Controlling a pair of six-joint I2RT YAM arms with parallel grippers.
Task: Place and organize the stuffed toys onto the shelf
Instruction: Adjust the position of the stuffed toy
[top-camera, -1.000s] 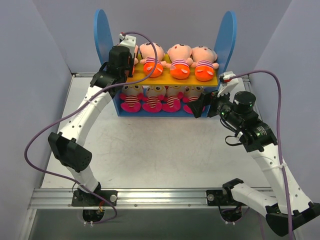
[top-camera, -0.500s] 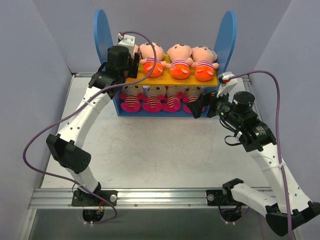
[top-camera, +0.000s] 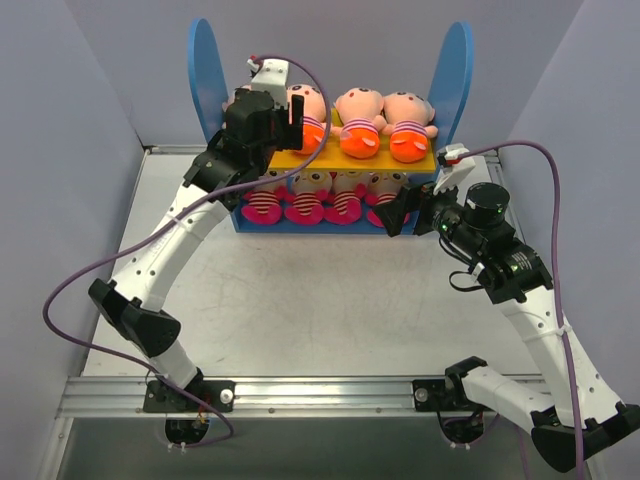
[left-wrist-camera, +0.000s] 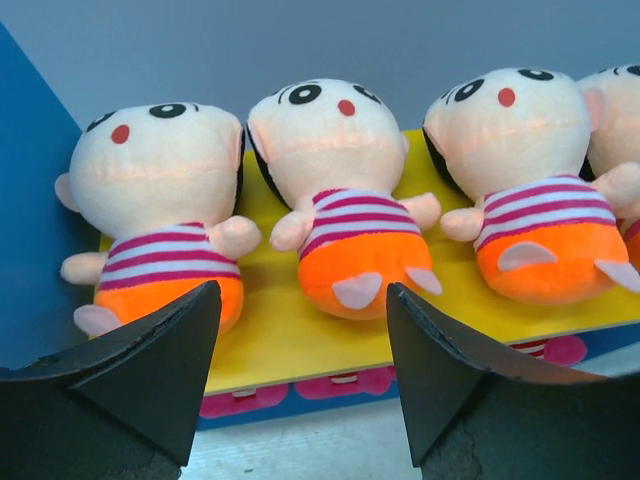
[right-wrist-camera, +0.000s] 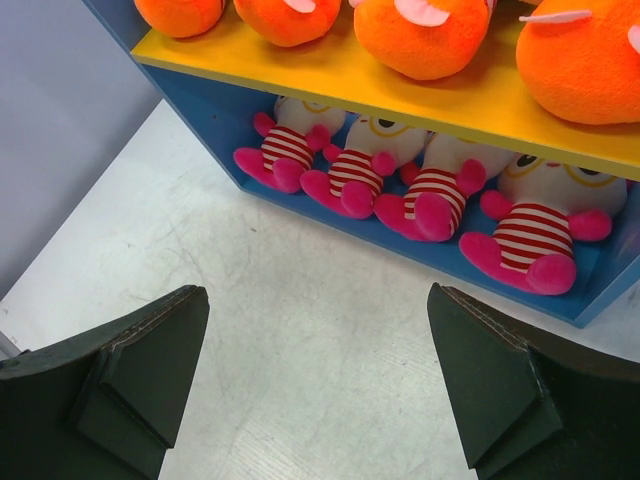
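Note:
The shelf has blue round-topped sides and a yellow upper board. Peach-headed stuffed toys with orange bottoms sit in a row on that board, and another shows at the right edge. Several pink striped toys sit on the blue lower level. My left gripper is open and empty, just in front of the board's left half. In the top view it covers the leftmost orange toy. My right gripper hangs open over the table before the lower level's right end.
Grey walls close in the white table on the left, right and back. A metal rail runs along the near edge by the arm bases. Purple cables loop off both arms.
My left gripper has opened and shifted right and up, leaving the leftmost orange toy seated on the upper board. The right arm has not moved.

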